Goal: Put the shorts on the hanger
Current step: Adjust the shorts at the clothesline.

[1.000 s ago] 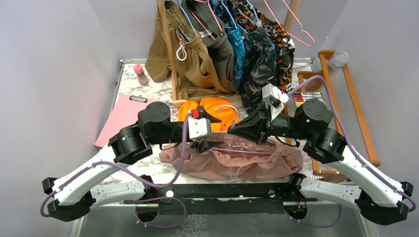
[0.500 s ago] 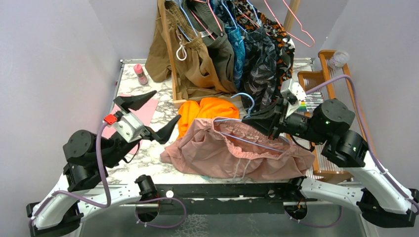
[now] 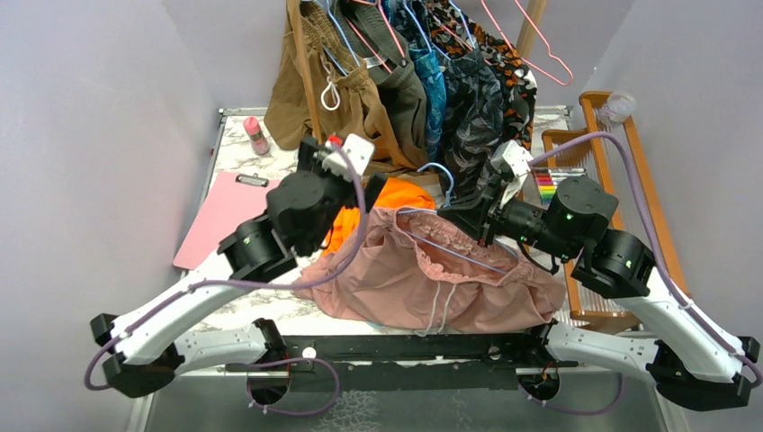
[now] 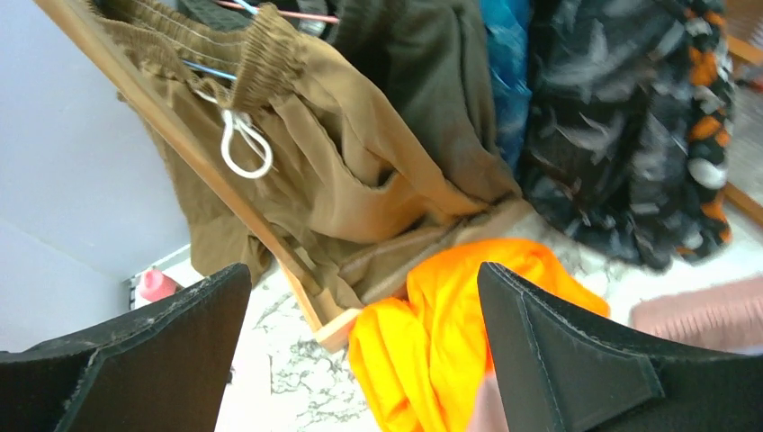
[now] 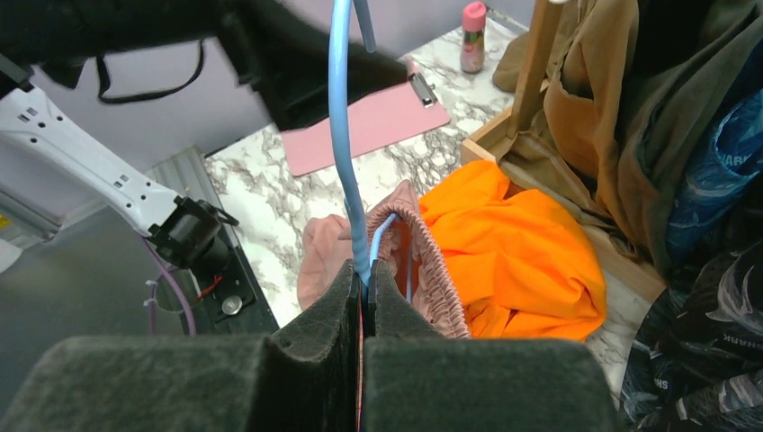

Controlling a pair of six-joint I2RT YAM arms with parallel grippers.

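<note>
Shorts (image 3: 423, 279) surround the hanger (image 5: 342, 135) pinched by right fingers (image 5: 315, 324); left fingers (image 4: 558, 351) spread; dark fabric (image 5: 720, 297) reads "SHARK".

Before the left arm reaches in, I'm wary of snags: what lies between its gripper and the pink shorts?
Nothing: the bright orange shorts lie bunched on the table, below the left gripper and the dusty pink shorts; the top view shows it best.

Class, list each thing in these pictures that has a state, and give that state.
shorts: hanging from the hanger, waistband open.
hanger: gripped, partly inside the waistband.
right gripper: shut on the hanger.
left gripper: open, empty.
orange shorts: crumpled, lying down.
brown shorts: hanging up.
clipboard: lying flat.
</note>
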